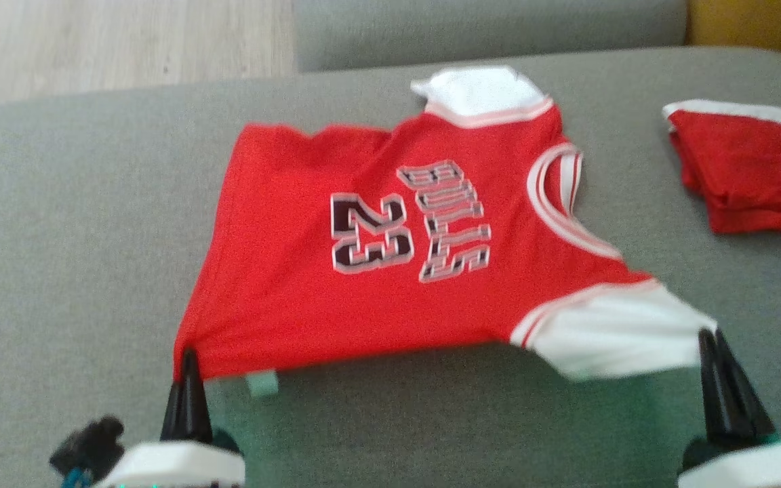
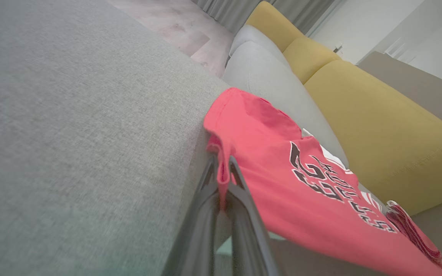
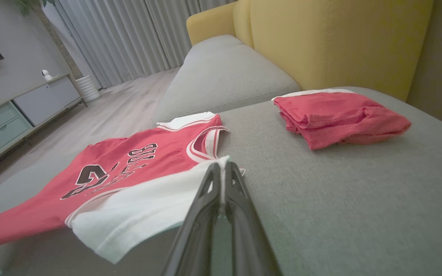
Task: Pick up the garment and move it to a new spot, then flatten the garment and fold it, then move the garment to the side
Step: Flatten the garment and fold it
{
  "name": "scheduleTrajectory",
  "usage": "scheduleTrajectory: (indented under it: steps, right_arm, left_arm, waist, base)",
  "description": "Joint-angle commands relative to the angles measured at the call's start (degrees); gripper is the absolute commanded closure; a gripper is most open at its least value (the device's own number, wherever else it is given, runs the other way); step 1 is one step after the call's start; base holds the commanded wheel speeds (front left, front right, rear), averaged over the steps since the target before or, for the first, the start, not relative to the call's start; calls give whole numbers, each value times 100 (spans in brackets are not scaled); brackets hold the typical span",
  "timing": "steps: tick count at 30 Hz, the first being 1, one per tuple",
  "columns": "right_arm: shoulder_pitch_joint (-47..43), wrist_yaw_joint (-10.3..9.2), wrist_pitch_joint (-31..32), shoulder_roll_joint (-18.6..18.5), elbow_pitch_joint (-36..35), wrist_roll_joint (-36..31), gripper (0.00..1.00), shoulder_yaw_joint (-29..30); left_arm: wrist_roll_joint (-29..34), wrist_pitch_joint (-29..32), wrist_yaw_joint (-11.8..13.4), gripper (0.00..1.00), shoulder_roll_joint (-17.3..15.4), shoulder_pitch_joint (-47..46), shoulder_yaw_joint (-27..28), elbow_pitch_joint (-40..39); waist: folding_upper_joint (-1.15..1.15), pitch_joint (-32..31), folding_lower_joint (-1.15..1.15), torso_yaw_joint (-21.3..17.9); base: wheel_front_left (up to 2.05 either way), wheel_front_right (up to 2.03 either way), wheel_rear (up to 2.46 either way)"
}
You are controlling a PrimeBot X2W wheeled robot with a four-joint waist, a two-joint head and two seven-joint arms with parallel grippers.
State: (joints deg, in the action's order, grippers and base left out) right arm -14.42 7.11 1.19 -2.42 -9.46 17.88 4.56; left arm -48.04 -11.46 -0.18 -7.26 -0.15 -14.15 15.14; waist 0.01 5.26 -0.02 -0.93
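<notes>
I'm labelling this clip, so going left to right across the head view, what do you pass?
left hand pinching the hem corner → red jersey → folded red garment

red jersey point(image 1: 377, 230), "BULLS", number "23"

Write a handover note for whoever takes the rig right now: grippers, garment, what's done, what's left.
Left gripper: shut on the jersey at its red hem corner.
Right gripper: shut on the near white sleeve.
Position: the jersey is spread print-up, its far part on the grey cushion, its near edge lifted between the two grippers.
A folded red garment lies on the cushion to the right, apart from the jersey.
Done: jersey gripped and stretched out.
Left: lay it flat, fold it, move it to the side.
</notes>
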Motion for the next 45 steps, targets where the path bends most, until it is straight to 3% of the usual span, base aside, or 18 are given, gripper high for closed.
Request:
scheduleTrajectory:
  steps: [1, 8, 18, 28, 38, 39, 40, 41, 42, 43, 45]
  right_arm:
    - [-95, 37, 67, -48, -354, 103, 100, -79]
    - [-402, 37, 210, -47, -463, 374, 100, -137]
    - [363, 37, 120, -46, 278, 506, 100, -267]
    - [1974, 37, 12, -46, 1670, 702, 100, -321]
    - [3362, 37, -115, -46, 3414, 391, 100, -435]
    - [3463, 37, -130, -46, 3570, 370, 100, -460]
    - [3565, 37, -152, -46, 3721, 375, 88, -479]
    - [3673, 37, -186, -46, 3864, 383, 60, -497]
    - [3781, 37, -217, -46, 3998, 387, 57, -530]
    - [3892, 37, -246, -46, 4127, 392, 66, -549]
    - [4140, 37, -332, -46, 4366, 384, 67, -565]
  left_arm:
    - [-67, 14, 115, 100, -132, 115, 206, -417]
    - [-279, 245, 413, 100, -42, 746, 203, -1072]
    - [-839, 401, 376, 100, 243, 351, 229, -853]
    - [-1006, 542, 374, 100, 364, -987, 58, 116]
    - [-1008, 443, 325, 100, 397, -1804, -22, 1085]
    - [-998, 428, 333, 95, 400, -1847, -36, 1153]
    - [-985, 416, 338, 80, 402, -1887, -57, 1212]
    - [-962, 396, 330, 51, 403, -1925, -83, 1259]
    - [-952, 377, 320, 5, 405, -1957, -100, 1300]
    - [-947, 363, 309, 0, 406, -1989, -113, 1334]
    - [-926, 338, 275, 0, 405, -2059, -137, 1378]
  waist:
    - [-1, -224, 2, -58]
    - [-1, -289, 2, -70]
    - [-1, -149, 2, 139]
    - [-1, 220, 2, 323]
    - [-1, 445, 2, 325]
    - [-1, 453, 2, 330]
    - [-1, 461, 2, 335]
    - [-1, 467, 2, 339]
    - [-1, 472, 2, 344]
    - [-1, 476, 2, 347]
    - [-1, 480, 2, 352]
  base:
    - [0, 0, 0]
    - [0, 0, 0]
    - [0, 0, 0]
    - [0, 0, 0]
    - [0, 0, 0]
    - [0, 0, 0]
    - [0, 0, 0]
    - [0, 0, 0]
    - [0, 0, 0]
    - [0, 0, 0]
    - [0, 0, 0]
